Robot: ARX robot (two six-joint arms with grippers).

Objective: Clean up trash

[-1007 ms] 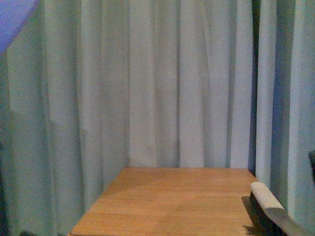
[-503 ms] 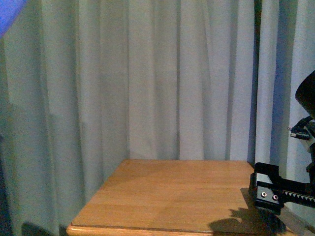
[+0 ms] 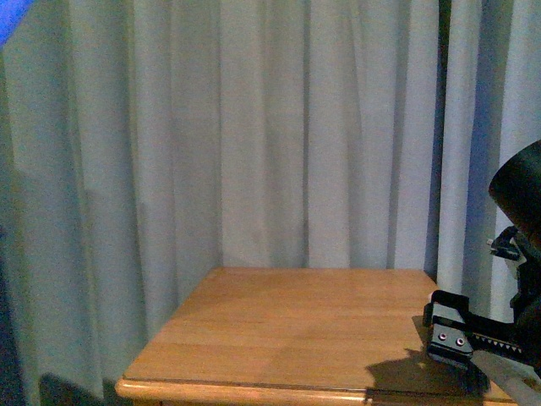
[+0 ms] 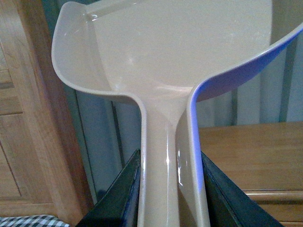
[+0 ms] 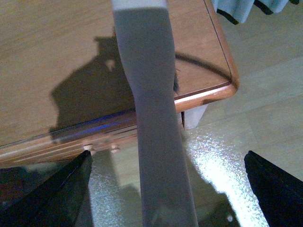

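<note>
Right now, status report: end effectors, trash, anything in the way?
Left end effector shut on dustpan. Right end effector open, straddling brush handle. No trash seen on table. Nothing seen in the way.

We see a table [image 3: 287,330] of varnished, faintly glossy wood, a smooth shiny plastic dustpan [image 4: 165,56], a matt brush handle [image 5: 151,118] and a matt cloth curtain [image 3: 279,135].

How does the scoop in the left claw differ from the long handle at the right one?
The dustpan is a broad, glossy cream scoop; the brush handle is a narrow, matt grey bar. The left gripper clamps the dustpan's stem; the right gripper stands open, clear of the brush handle. Both look plastic.
</note>
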